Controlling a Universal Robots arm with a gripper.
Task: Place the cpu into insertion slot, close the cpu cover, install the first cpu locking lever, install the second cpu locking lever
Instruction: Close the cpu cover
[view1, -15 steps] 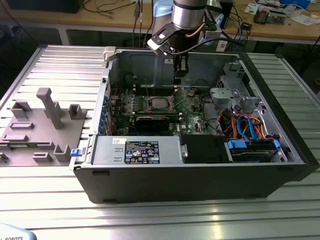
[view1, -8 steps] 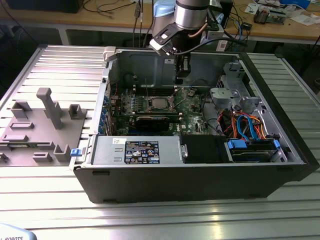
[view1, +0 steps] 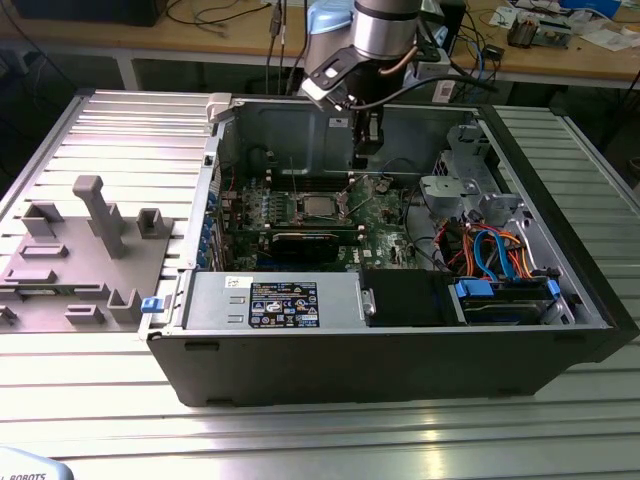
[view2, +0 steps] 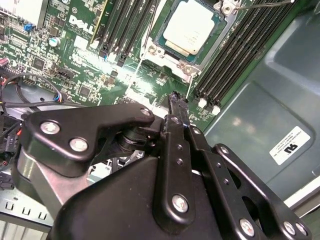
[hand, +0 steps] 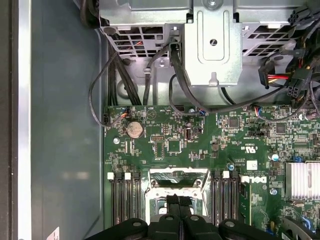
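Silver-grey square cpu (view2: 192, 25) seated flat in dark, metal-rimmed insertion slot (view1: 300, 206), mid-frame in exterior view, on green circuit board (hand: 200, 145); thin silvery cpu cover (view2: 167, 55) seemingly still open, off chip, not certain; black gripper (view2: 175, 98) hovering just above board near socket, jaws pressed together, nothing held; judged stage: closing cpu cover; thin wire lever (view2: 260, 4) at socket corner; best done pressing metal only, clear of chip top and long black memory slots (view2: 240, 55); steady push, no sideways scrape.
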